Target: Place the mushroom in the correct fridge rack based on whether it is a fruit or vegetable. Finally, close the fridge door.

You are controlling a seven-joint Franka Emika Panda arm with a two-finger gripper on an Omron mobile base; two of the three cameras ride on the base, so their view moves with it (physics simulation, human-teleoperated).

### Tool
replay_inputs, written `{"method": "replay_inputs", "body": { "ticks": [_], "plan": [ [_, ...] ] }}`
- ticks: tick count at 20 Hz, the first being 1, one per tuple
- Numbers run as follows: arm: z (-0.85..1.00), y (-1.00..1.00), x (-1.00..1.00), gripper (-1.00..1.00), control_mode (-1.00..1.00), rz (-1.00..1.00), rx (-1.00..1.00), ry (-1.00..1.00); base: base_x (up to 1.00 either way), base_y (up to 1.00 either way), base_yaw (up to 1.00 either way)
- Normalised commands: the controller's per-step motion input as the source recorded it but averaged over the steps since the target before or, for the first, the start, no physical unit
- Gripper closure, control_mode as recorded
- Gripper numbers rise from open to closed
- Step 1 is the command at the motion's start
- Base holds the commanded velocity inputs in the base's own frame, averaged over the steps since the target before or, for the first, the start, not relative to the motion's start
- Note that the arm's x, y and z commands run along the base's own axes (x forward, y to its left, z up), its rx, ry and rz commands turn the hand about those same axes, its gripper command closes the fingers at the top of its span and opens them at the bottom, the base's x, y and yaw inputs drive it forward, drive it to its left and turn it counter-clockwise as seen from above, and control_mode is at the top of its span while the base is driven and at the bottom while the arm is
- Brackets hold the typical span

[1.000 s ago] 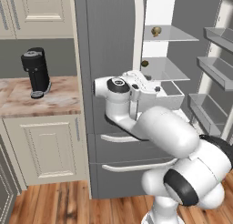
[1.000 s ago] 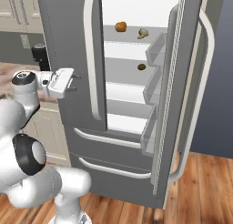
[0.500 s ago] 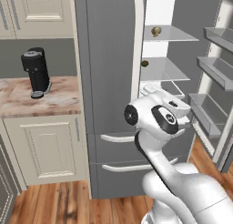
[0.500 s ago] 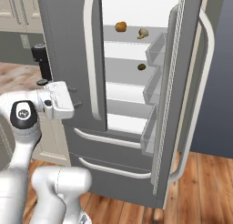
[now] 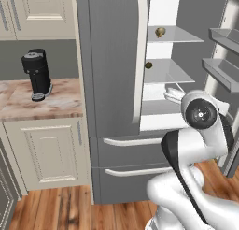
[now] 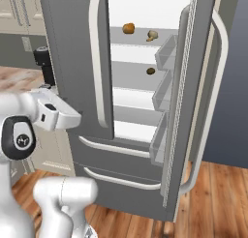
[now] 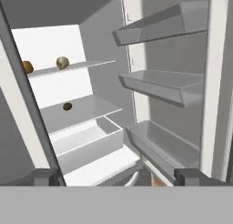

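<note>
We take the grey fridge (image 6: 77, 63) as our landmark and read across from its left. Left of the fridge, a black coffee machine (image 5: 37, 74) stands upright on the marbled tabletop (image 5: 60, 103), over cream cabinet fronts. The fridge's left door is shut; its long vertical handle (image 5: 141, 61) runs beside the opening.

Inside the fridge, the topmost glass shelf, the fridge rack (image 6: 140, 38), carries two items. A smooth orange-brown round item (image 6: 128, 28) sits toward the left of the rack, and the mushroom (image 6: 152, 35) lies on the same rack just right of it, apart from it (pale tan, cap and short stem visible in the right base view). In the hand view we see the same pair on the rack: the round item at the left edge and the mushroom (image 7: 62, 62) beside it. One shelf below, a small dark ball (image 6: 150, 71) rests alone.

Right of the interior, the fridge's right door (image 6: 193, 87) stands swung open, its three clear bins (image 7: 159, 86) facing inward.

The claw (image 7: 120, 175) is released, its two dark tips spread wide at the bottom of the hand view, nothing between them. It points into the open fridge, well apart from the mushroom.
</note>
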Motion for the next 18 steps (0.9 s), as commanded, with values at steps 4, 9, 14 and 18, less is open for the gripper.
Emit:
{"method": "replay_inputs", "body": {
  "ticks": [4, 9, 14, 18],
  "plan": [
    [0.0, -0.4, -1.0, -1.0, -1.0, 0.39, 0.09, 0.12, 0.0, 0.0, 0.0],
    [-0.02, -0.85, -0.89, -1.0, -1.0, 0.45, 0.11, 0.03, 0.0, 0.0, 0.0],
    [-0.13, -0.98, -0.84, -1.0, -1.0, 0.39, 0.14, 0.01, 0.0, 0.0, 0.0],
    [-0.2, -1.0, -0.59, -1.0, -1.0, 0.24, 0.17, 0.0, 0.0, 0.0, 0.0]
  ]
}}
